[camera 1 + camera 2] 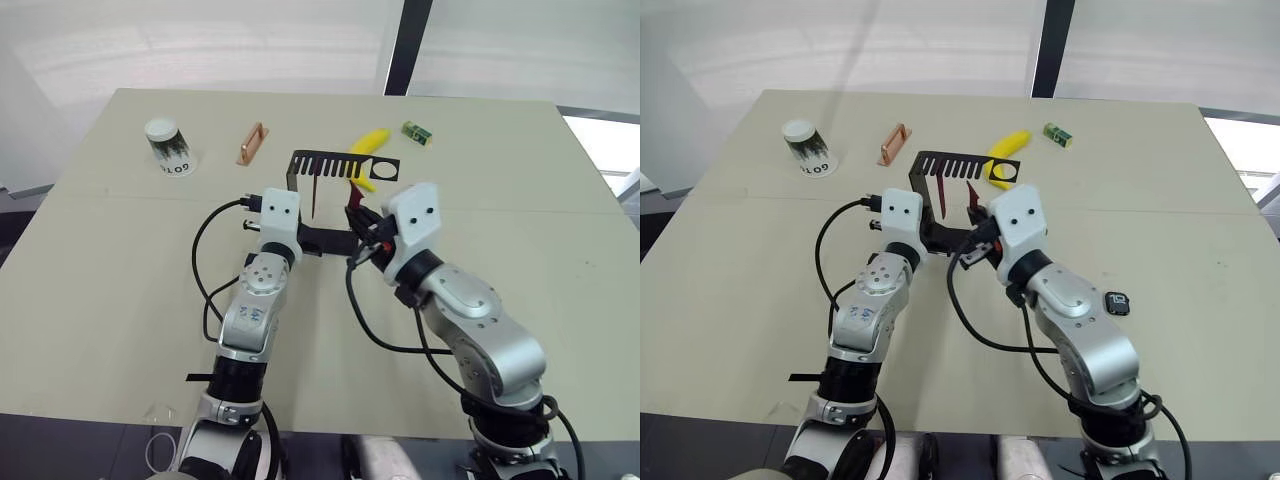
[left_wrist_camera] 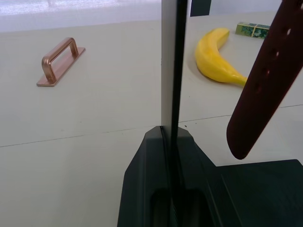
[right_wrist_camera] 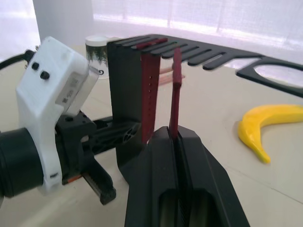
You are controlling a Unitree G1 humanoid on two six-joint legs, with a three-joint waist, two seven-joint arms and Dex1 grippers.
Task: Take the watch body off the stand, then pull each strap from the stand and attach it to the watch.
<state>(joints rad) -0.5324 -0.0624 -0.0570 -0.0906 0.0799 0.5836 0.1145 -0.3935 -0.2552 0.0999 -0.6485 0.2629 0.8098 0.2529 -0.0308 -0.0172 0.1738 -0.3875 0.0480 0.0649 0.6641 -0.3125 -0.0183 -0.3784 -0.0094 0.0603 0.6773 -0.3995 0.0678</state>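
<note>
Beige table (image 1: 120, 300) seen from above, two robot arms reaching in toward a black stand (image 1: 940, 165) near the centre. Stand upright, comb-slotted arm on top ending in a ring hole beside a yellow banana (image 1: 1008, 148).

Left gripper (image 2: 170, 189) closed on the stand's thin upright plate, fingers pinching it from both sides just above the base.

Right gripper (image 3: 176, 142) closed on a dark red strap (image 3: 176, 94), clamping its lower end; strap vertical, upper end at a slot of the comb arm. Second strap (image 3: 150, 90) hanging from the comb just beside the upright, perforated, lower end free and just above the stand's base.

Watch body (image 1: 1118, 302) off the stand, lying flat on the table to the right of the right arm, well apart from the stand, dark screen up.

Farther back on the table: white cup (image 1: 167, 146) upside down at far left, copper handle bar (image 1: 252, 143) between cup and stand, small green box (image 1: 417, 133) beyond the banana.
</note>
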